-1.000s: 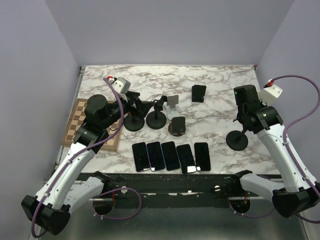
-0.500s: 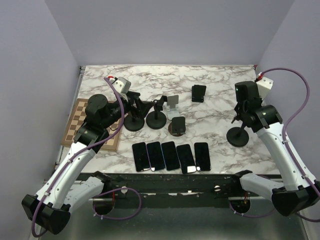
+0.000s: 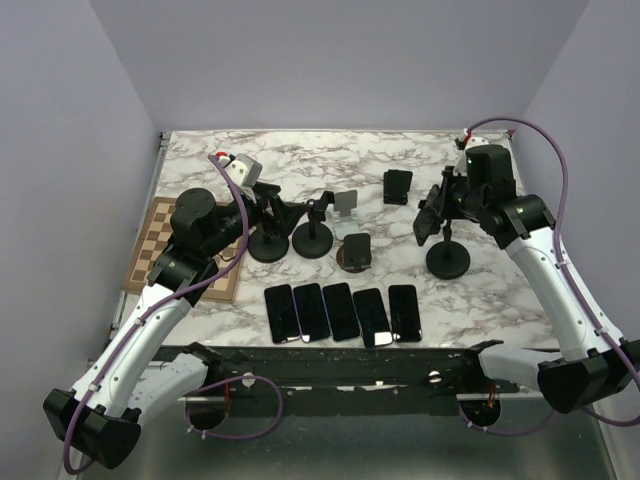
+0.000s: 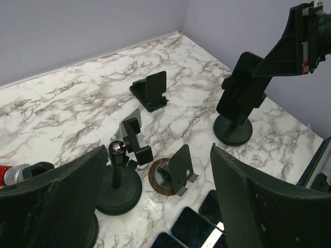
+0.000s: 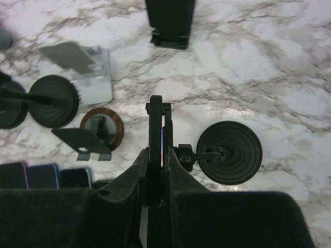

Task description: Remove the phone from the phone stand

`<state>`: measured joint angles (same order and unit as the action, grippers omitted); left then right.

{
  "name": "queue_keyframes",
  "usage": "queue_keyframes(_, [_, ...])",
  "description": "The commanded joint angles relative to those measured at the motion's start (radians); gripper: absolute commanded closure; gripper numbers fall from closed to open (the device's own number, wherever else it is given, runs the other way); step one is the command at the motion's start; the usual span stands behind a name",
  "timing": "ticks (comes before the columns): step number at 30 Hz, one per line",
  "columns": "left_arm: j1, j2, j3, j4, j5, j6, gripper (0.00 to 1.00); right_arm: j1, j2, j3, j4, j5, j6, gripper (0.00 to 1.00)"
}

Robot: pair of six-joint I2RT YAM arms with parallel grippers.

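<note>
Five flat phones (image 3: 340, 312): lie side by side in a row at the near edge of the marble table (image 3: 300, 160), clear of any stand. They look like finished work, though that is only a reading.
Phone (image 5: 156, 119): stands on edge in the clamp of the phone stand (image 5: 229, 152), a round-based one on the right half of the table, near the black wedge stand (image 3: 397, 186).
Right gripper (image 5: 159, 155): fingers pressed together on the phone's two flat faces, gripping it from above while the clamp holds it as well.
Left gripper (image 3: 278, 207): spread wide with nothing in it, hanging over the empty stands (image 3: 312, 240) on the left, well apart from the phone.
Done: the approach and the pinch appear complete.
Left to do: the phone has not come free, since it sits inside the clamp and the base rests on the marble. It needs drawing out of the clamp and probably setting down with the row.
Risk: the base is unheld, so a straight pull may lift or tip the whole stand with the phone.
</note>
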<state>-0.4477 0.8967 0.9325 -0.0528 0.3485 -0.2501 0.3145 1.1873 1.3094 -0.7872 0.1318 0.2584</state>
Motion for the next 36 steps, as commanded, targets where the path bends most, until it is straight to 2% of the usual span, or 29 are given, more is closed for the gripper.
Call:
queue_keyframes(1, [-0.006,0.001,-0.006,-0.004,-0.001,0.008,0.11,0.001,0.037,0.063,0.039,-0.326,-0.068,0.99])
queue_keyframes(3, [-0.006,0.002,-0.006,-0.004,0.001,0.008,0.11,0.001,0.054,0.074,0.048,-0.401,-0.071,0.99])
queue_keyframes(11, [-0.006,-0.003,-0.006,-0.002,0.001,0.008,0.11,0.000,0.120,0.109,0.028,-0.505,-0.095,0.99])
queue_keyframes(17, [-0.006,-0.002,-0.008,0.001,0.009,0.003,0.11,0.003,0.141,0.089,0.023,-0.458,-0.099,0.99])
queue_keyframes(21, [-0.008,0.006,-0.009,0.005,0.023,-0.003,0.11,0.003,0.141,0.087,0.016,-0.386,-0.095,0.83])
queue_keyframes(24, [-0.008,0.012,-0.009,0.010,0.032,-0.010,0.11,0.002,0.140,0.089,0.002,-0.296,-0.092,0.78])
queue_keyframes(26, [-0.008,0.017,-0.012,0.014,0.038,-0.015,0.11,0.003,0.137,0.094,-0.009,-0.254,-0.084,0.71])
queue_keyframes(30, [-0.011,0.026,-0.015,0.023,0.051,-0.024,0.11,0.003,0.127,0.092,-0.035,-0.243,-0.062,0.51])
queue_keyframes(36, [-0.022,0.043,-0.021,0.048,0.100,-0.043,0.11,0.003,0.096,0.074,-0.073,-0.210,-0.023,0.31])
